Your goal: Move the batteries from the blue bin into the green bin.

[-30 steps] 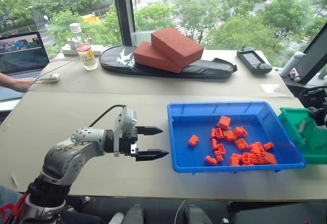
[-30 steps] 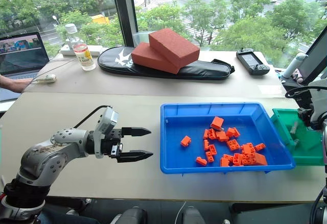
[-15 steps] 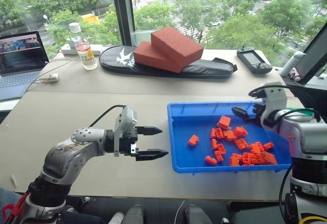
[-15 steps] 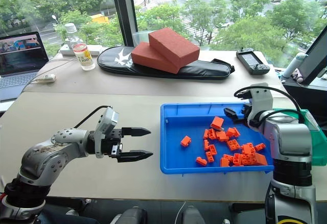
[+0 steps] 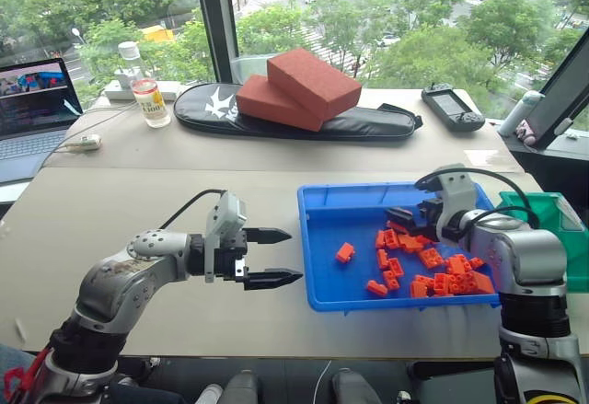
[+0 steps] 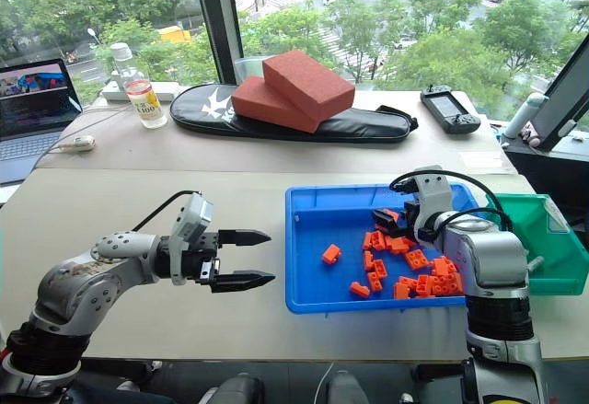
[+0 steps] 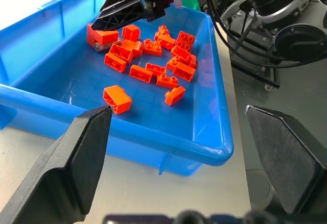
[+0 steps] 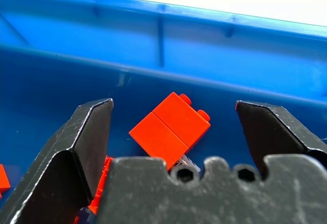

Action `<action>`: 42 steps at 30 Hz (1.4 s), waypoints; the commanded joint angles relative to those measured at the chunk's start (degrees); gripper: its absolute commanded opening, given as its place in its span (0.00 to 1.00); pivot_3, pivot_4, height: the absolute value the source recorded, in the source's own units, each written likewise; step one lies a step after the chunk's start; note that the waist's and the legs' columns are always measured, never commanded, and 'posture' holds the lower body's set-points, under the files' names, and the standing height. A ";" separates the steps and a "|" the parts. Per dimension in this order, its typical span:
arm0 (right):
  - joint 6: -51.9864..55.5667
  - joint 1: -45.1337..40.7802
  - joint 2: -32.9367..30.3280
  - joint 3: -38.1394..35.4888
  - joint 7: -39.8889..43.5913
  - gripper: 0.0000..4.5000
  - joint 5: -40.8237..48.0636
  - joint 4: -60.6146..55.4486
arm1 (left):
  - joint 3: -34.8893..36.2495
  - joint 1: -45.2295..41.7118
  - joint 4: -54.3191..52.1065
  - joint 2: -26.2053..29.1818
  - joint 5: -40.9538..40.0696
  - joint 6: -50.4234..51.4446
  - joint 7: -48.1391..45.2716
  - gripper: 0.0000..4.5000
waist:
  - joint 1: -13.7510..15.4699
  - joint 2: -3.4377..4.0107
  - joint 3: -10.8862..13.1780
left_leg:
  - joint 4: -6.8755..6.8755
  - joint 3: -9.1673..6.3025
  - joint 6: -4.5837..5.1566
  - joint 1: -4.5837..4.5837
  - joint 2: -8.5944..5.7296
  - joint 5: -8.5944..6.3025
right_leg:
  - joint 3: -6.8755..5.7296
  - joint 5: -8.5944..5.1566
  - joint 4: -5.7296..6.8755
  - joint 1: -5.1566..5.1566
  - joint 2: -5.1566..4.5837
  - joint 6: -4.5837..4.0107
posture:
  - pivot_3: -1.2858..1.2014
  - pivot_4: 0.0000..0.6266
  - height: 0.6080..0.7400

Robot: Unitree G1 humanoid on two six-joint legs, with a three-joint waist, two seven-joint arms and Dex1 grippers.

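The blue bin (image 5: 317, 238) lies on the table right of centre, with several orange-red toy bricks (image 5: 425, 273) heaped in its right half and one lone brick (image 5: 345, 252) further left. My right gripper (image 5: 398, 217) is open, low over the far side of the heap. In the right wrist view its fingers (image 8: 84, 137) stand wide on either side of a two-stud brick (image 8: 169, 124), not touching it. The green bin (image 5: 563, 229) sits beyond the blue bin's right end. My left gripper (image 5: 294, 256) hovers open and empty left of the blue bin (image 7: 204, 142).
Two brick-red foam blocks (image 5: 299, 86) rest on a black bag (image 5: 368, 123) at the back. A bottle (image 5: 145, 96), a laptop (image 5: 37, 105) and a mouse (image 5: 83, 142) are at the back left, a handheld console (image 5: 449, 108) at the back right.
My right arm swung left from the green bin into the blue bin, lowering over the bricks with its jaws opening wide. The left arm stayed put. The hand by the laptop is gone.
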 commanded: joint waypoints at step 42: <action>4.32 -1.40 -6.29 1.81 10.05 0.53 17.02 -25.83 | 0.50 -1.06 -1.49 0.15 -0.93 -0.02 0.01 1.00 | -0.07 0.02 0.02 | -0.03 -0.04 0.00 0.00 0.04 0.00 | -0.02 0.00 -0.01 0.00 0.02 0.00 | 0.52 0.24 1.00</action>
